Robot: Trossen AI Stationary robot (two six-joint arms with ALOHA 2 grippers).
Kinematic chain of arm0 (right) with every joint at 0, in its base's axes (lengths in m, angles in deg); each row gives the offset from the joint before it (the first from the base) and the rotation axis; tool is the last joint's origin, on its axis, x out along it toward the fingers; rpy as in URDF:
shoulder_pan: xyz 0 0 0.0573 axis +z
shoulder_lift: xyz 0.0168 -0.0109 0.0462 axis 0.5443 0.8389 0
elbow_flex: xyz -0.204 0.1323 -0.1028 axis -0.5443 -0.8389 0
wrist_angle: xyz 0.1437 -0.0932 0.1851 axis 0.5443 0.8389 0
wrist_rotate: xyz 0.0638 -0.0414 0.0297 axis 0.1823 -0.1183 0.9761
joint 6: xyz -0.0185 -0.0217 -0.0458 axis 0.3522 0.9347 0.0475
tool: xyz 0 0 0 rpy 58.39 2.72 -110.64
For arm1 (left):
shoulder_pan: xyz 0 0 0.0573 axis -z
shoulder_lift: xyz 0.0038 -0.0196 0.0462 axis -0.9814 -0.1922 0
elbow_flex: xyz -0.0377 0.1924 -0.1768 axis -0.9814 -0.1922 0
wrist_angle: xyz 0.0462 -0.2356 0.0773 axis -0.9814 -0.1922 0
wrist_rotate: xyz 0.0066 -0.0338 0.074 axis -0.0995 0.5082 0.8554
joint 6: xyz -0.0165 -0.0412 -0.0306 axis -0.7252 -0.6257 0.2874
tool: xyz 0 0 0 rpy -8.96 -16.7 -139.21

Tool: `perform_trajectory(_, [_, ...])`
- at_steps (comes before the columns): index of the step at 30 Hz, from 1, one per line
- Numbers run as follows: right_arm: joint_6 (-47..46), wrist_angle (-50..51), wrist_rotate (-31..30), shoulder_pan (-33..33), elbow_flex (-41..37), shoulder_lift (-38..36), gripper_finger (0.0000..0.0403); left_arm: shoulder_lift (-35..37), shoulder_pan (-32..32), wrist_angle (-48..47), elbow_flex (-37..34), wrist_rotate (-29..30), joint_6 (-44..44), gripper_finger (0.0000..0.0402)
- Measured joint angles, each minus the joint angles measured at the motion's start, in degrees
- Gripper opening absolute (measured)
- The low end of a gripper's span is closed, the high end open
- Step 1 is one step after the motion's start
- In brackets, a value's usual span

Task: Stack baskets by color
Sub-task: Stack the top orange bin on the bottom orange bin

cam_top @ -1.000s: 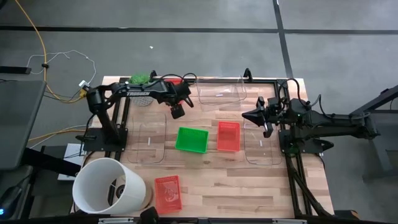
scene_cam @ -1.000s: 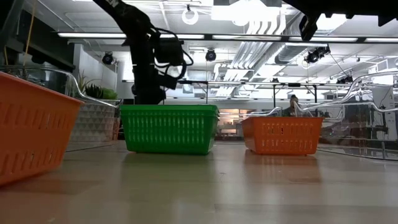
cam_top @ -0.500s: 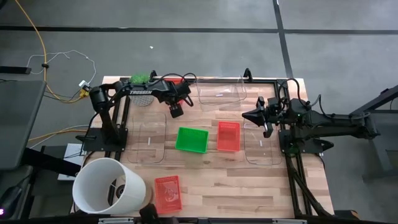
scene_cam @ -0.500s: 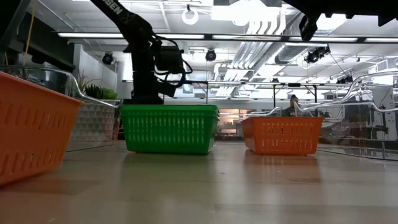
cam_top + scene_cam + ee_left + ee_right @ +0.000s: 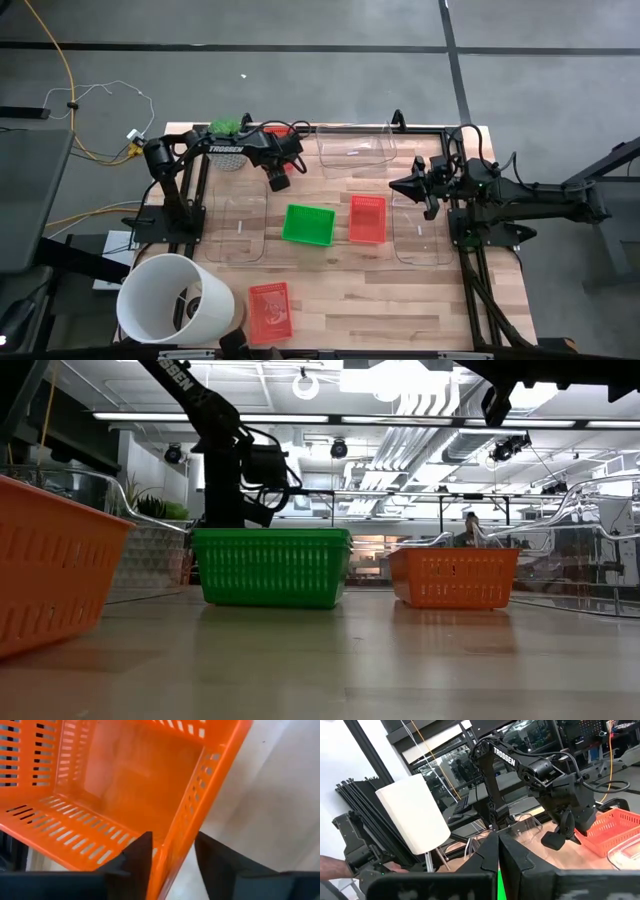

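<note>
We start at the left pincer (image 5: pixel 172 865), whose two dark fingers straddle one mesh wall of a red basket (image 5: pixel 125 785) at the far left of the surface (image 5: pixel 400 310), one finger inside and one outside, the gap narrowed toward the wall; we cannot tell whether the pads already press it. From above, that pincer (image 5: pixel 277 181) sits near the far edge, with the same red basket (image 5: pixel 283 131) mostly hidden under the arm.

Moving outward, a green basket (image 5: pixel 309 223) and a second red basket (image 5: pixel 367 218) stand side by side mid-surface, apart from each other. A third red basket (image 5: pixel 270 311) lies at the near edge beside the white bucket (image 5: pixel 170 297). Clear baskets lie around them: one to the left (image 5: pixel 240 225), one at the far edge (image 5: pixel 355 148), one under the right arm (image 5: pixel 425 235). The right pincer (image 5: pixel 424 190) hangs closed and idle over that last one.

We judge the red basket to be light, thin plastic, stiff enough to lift by one wall yet likely to tilt and flex when carried from a single side. The rim or upper wall looks the best place to take hold, since the slots give the pads some bite.

The only writing we can read is "TROSSEN" in white letters on the left arm (image 5: pixel 530 767).
</note>
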Motion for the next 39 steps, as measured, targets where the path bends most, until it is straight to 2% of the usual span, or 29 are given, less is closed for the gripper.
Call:
perform_trajectory(5, [-0.07, 0.0, -0.13, 0.0, 0.0, 0.0, 0.0, 0.0, 0.0, 0.19, 0.0, -0.99, -0.33, 0.0034])
perform_trajectory(7, [-0.06, 0.0, -0.13, 0.01, 0.0, -0.01, 0.0, 0.24, 0.0, 0.22, -0.02, -1.76, -0.56, 0.0009])
perform_trajectory(15, [0.02, 0.0, -0.11, 0.02, 0.0, 0.0, 0.0, 6.59, 0.09, 0.5, -0.04, -0.54, -2.08, 0.0002])
perform_trajectory(25, [0.57, 0.0, -0.11, 0.02, 0.0, -0.02, 0.0, 21.74, 2.54, 0.4, -0.04, 1.06, -6.7, 0.0])
perform_trajectory(32, [0.59, -0.02, -0.09, 0.0, 0.0, 0.0, 0.0, 28.8, 9.26, -1.86, 1.56, 1.54, -8.26, 0.0])
perform_trajectory(39, [1.65, -0.01, -0.07, 0.0, 0.0, 0.0, 0.0, 29.04, 19.9, -6.25, 10.82, 1.7, -7.31, 0.0])
